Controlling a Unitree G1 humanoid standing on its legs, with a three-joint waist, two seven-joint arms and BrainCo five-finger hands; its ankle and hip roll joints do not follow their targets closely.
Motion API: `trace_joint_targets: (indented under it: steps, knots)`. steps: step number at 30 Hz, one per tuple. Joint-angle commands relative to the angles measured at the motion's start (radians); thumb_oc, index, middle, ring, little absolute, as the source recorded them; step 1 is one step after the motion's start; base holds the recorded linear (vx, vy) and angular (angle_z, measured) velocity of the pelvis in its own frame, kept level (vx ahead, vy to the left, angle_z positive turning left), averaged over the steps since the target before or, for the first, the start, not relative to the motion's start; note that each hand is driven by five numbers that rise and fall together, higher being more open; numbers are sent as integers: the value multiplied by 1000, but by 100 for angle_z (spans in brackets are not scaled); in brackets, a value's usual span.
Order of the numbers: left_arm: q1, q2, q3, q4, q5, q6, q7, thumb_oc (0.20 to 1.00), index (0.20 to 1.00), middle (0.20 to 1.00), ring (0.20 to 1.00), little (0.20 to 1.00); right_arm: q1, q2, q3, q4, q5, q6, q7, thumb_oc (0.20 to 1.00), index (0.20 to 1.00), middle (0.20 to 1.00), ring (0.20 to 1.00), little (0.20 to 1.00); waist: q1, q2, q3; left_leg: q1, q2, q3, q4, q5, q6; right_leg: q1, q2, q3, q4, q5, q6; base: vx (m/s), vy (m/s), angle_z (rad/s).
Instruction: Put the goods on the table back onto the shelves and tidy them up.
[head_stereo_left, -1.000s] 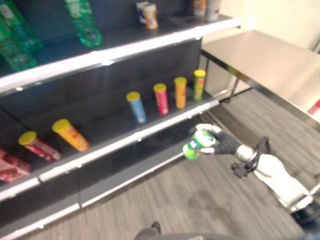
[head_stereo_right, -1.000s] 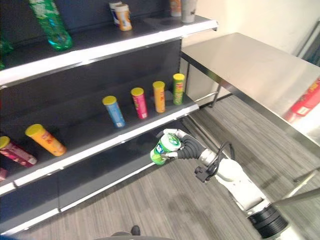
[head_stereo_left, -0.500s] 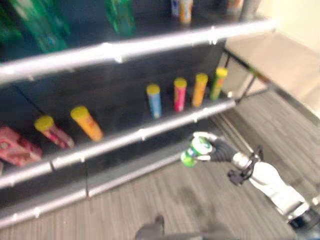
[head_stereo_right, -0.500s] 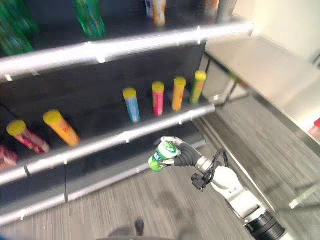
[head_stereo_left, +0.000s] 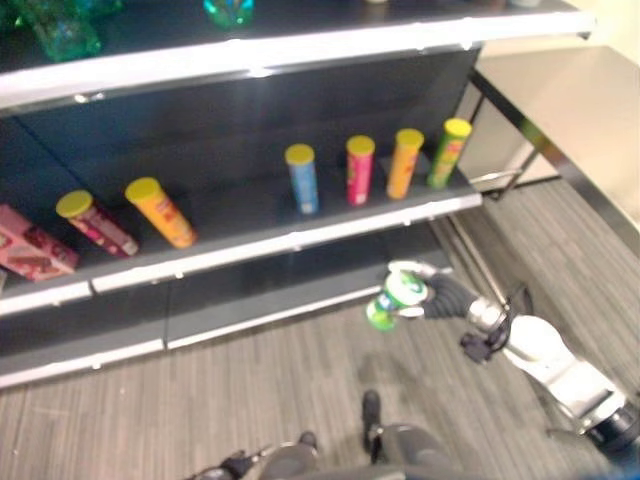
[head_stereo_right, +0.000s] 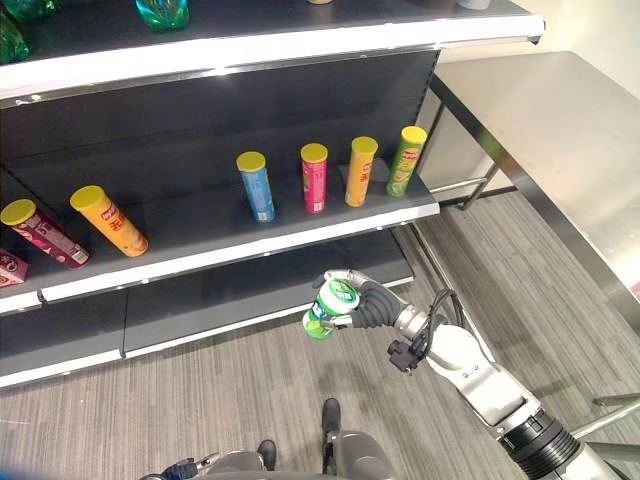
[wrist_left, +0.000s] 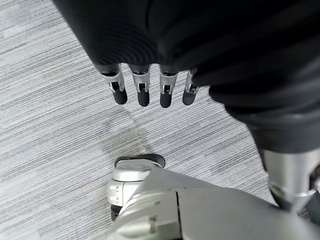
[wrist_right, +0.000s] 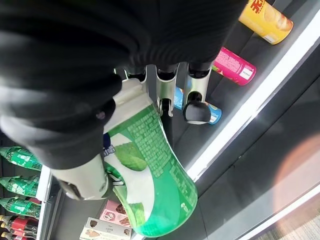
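Left hand (wrist_left: 150, 92), fingers straight and relaxed, hangs over the floor. Right hand (head_stereo_right: 372, 303), fingers and thumb curled round the green can (head_stereo_right: 328, 309), holds it tilted, apparently lid toward the shelf (head_stereo_right: 250, 250), below and in front of the upright cans (head_stereo_right: 314, 178).

Light falls from above — bright, even and indoor. The metal edge of the upper shelf (head_stereo_right: 270, 45) shines white along its length, and the steel desk (head_stereo_right: 560, 130) carries a broad pale sheen. Under that shelf the back panel is dark. The left eye view is soft and washed out, while the right eye view is crisp. In the right wrist view the green canister (wrist_right: 150, 175) looms near — slightly soft.
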Motion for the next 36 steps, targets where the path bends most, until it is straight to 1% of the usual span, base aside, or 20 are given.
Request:
trace_joint_targets:
  steps: [1,5,6,7,8,9,10,11,13,15,16,17,20,22,24,29,32,33,35,36]
  knots:
    - [33,9,-27,22,21,-4,-10,1000,1000,1000,1000,1000,-42,35,-29,-67,7,-52,-11,200,200,200,200,200,24,-20,-50,77,-16,-21,-133,52,22,-179,-79,72,-66,85,128,0,0,-5]
    - [33,9,-27,22,21,-4,-10,1000,1000,1000,1000,1000,-42,35,-29,-67,7,-52,-11,200,200,200,200,200,24,-20,-50,77,-16,-21,-133,52,22,-179,-79,72,-66,85,128,28,-14,0]
    - [25,8,-36,17,17,-5,-14,1000,1000,1000,1000,1000,-64,37,-16,-68,6,-49,-13,200,200,200,200,200,26,-23,-43,94,-10,-40,-136,38,17,-198,-88,71,-73,94,134,333,-166,5]
    - [21,13,-37,3,11,-4,-18,1000,1000,1000,1000,1000,-92,34,-3,-75,12,-49,-16,200,200,200,200,200,25,-24,-36,127,11,-79,-137,10,1,-198,-108,57,-69,98,136,942,-414,9]
    - [69,40,19,11,-43,23,-29,1000,1000,1000,1000,1000,-100,33,23,-69,4,-34,-10,200,200,200,200,200,33,-12,-81,223,99,-89,-172,-22,-27,-188,-98,41,36,55,114,1525,-664,31]
    - [63,60,-20,-17,17,10,-22,1000,1000,1000,1000,1000,-124,1,53,-86,24,-60,9,200,200,200,200,200,26,0,-125,144,176,-80,35,169,-46,-112,-27,49,43,-14,70,2235,-457,58]
    - [10,46,-65,-46,-18,-18,25,1000,1000,1000,1000,1000,-232,-41,101,-110,52,-71,-1,200,200,200,200,200,116,-57,-82,-293,11,68,-147,226,-34,138,-28,72,-110,-69,36,1751,-95,101]
    - [19,44,-48,-40,-32,-19,22,1000,1000,1000,1000,1000,-192,-45,62,-114,33,-76,-15,200,200,200,200,200,124,-45,-90,-309,2,47,-203,265,-44,163,-23,80,-110,-89,35,1102,265,179]
    - [35,47,-21,-36,-44,-15,18,1000,1000,1000,1000,1000,-141,-39,23,-120,9,-74,-20,200,200,200,200,200,128,-30,-103,-292,9,45,-205,279,-42,172,-17,95,-100,-100,35,202,228,150]
    - [46,42,-4,-19,-51,-9,17,1000,1000,1000,1000,1000,-75,-9,-9,-116,-27,-66,-33,200,200,200,200,200,128,-18,-119,-251,17,36,-201,303,-40,185,-24,103,-95,-106,39,151,194,-109]
    - [46,42,-4,-19,-51,-9,17,1000,1000,1000,1000,1000,-75,-9,-9,-116,-27,-66,-33,200,200,200,200,200,128,-18,-119,-251,17,36,-201,303,-40,185,-24,103,-95,-106,39,183,319,-130]
    - [56,41,2,2,-34,0,18,1000,1000,1000,1000,1000,-41,57,-41,-88,-67,-53,-47,200,200,200,200,200,126,-17,-146,-221,17,48,-192,311,-31,182,-57,127,-84,-106,55,163,284,-94]
    - [44,42,-16,5,-18,5,30,1000,1000,1000,1000,1000,-62,90,-35,-68,-94,-42,-60,200,200,200,200,200,116,-22,-151,-191,17,91,-191,286,-16,168,-91,151,-70,-97,74,86,232,-104]
    - [44,47,-5,1,-33,5,32,1000,1000,1000,1000,1000,-67,106,-29,-58,-91,-37,-66,200,200,200,200,200,121,-26,-157,-172,19,126,-192,275,-8,161,-102,164,-73,-88,84,21,107,-87]
    - [35,50,-1,-10,-55,5,35,1000,1000,1000,1000,1000,-78,127,-19,-41,-88,-32,-74,200,200,200,200,200,122,-26,-155,-166,26,144,-190,269,-4,144,-113,164,-59,-81,90,-14,46,-70]
    - [29,44,-6,-10,-41,10,27,1000,1000,1000,1000,1000,-51,136,-28,-42,-101,-24,-73,200,200,200,200,200,119,-27,-163,-137,33,172,-202,254,1,159,-129,136,-70,-74,96,7,-1,-21]
    - [38,34,7,-5,-38,10,20,1000,1000,1000,1000,1000,13,123,-97,-69,-100,-33,-91,200,200,200,200,200,103,-26,-170,-126,37,174,-205,248,-6,168,-119,127,-105,-69,93,12,-45,-2]
    - [38,34,6,-5,-38,10,20,1000,1000,1000,1000,1000,16,123,-99,-71,-100,-33,-90,200,200,200,200,200,103,-26,-171,-126,37,173,-205,248,-6,169,-119,126,-106,-69,92,-1,-43,6]
    - [47,22,11,-2,-36,10,13,1000,1000,1000,1000,1000,51,105,-163,-101,-104,-42,-111,200,200,200,200,200,93,-26,-178,-125,44,172,-205,249,-13,166,-108,125,-113,-74,90,-3,-62,8]
    - [55,22,18,7,-33,13,11,1000,1000,1000,1000,1000,74,77,-213,-161,-79,-58,-103,200,200,200,200,200,85,-28,-181,-125,48,169,-205,253,-20,165,-98,129,-113,-78,88,-5,-59,14]
